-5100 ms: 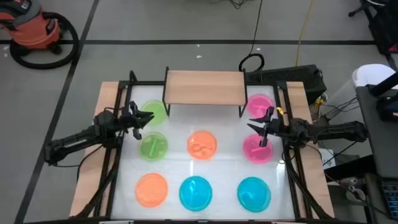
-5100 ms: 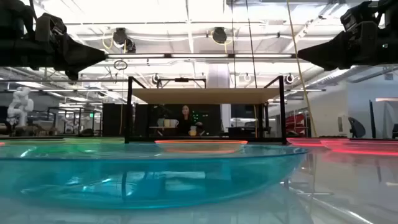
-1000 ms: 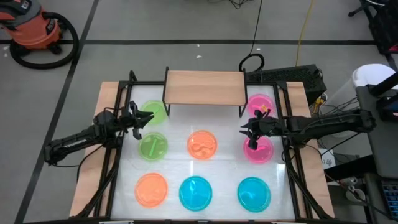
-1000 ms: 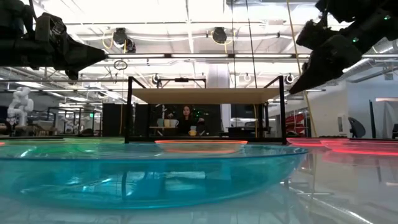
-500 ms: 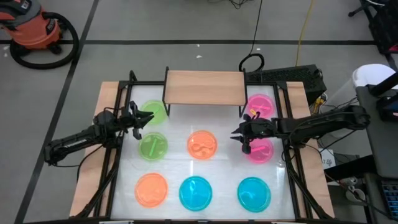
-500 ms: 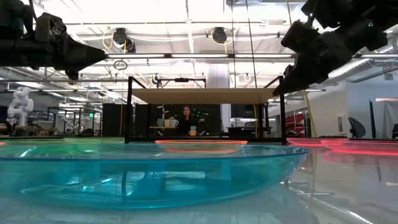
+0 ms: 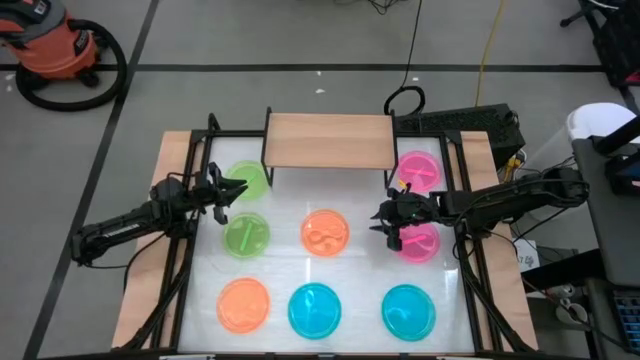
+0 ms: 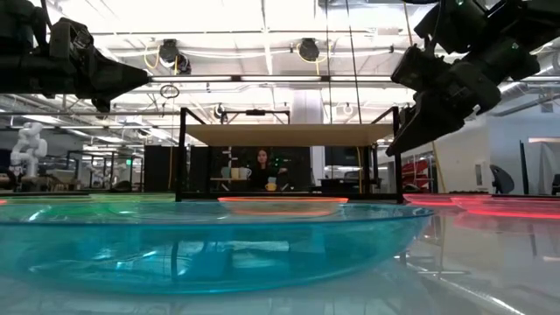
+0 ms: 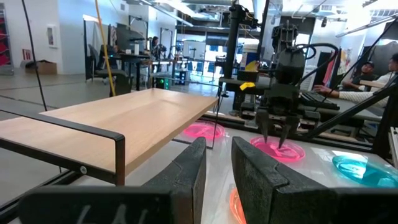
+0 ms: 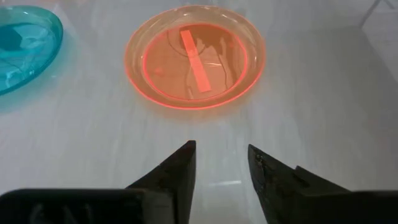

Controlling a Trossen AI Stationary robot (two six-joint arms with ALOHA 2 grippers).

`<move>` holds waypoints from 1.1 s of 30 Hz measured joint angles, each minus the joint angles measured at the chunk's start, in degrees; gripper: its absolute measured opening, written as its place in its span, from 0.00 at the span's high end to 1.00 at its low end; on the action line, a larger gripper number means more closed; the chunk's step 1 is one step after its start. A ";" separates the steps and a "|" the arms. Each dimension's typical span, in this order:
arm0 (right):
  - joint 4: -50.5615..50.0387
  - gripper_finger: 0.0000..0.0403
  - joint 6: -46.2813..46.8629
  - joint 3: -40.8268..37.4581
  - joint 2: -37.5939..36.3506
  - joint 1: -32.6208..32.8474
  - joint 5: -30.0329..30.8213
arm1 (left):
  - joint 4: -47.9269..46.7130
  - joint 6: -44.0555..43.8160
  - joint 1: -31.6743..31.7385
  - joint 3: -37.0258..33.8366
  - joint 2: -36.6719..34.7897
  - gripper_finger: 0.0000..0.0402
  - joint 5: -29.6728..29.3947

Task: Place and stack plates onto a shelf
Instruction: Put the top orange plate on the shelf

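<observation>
**Right arm lines up on the front pink plate**

The shelf [image 7: 329, 140] sits bare at twelve o'clock. The centre orange plate [image 7: 325, 231] lies flat mid-table. At its three o'clock hangs the right gripper [image 7: 385, 222], fingers parted and empty, probably lining up a rim grab on the front pink plate. The left gripper [image 7: 235, 189] waits at nine o'clock, slightly open.

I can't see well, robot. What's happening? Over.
Right gripper open, empty, facing centre orange plate. Left gripper open, waiting beside shelf. Nothing blocking.
</observation>
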 joint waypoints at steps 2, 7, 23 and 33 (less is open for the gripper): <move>-0.31 0.63 0.24 0.00 -0.39 0.00 -0.04 | -0.01 0.00 -0.01 0.00 0.00 0.80 0.01; -4.25 0.61 0.67 0.00 -2.76 0.00 -0.11 | 0.00 0.00 -0.01 0.00 0.02 0.80 0.01; -33.94 0.61 5.44 10.07 -6.77 -0.02 -0.03 | 0.00 0.00 -0.01 0.00 0.02 0.80 0.00; -39.49 0.61 7.39 10.25 -6.77 -0.02 -1.64 | -0.02 0.00 0.01 0.00 0.00 0.80 -0.01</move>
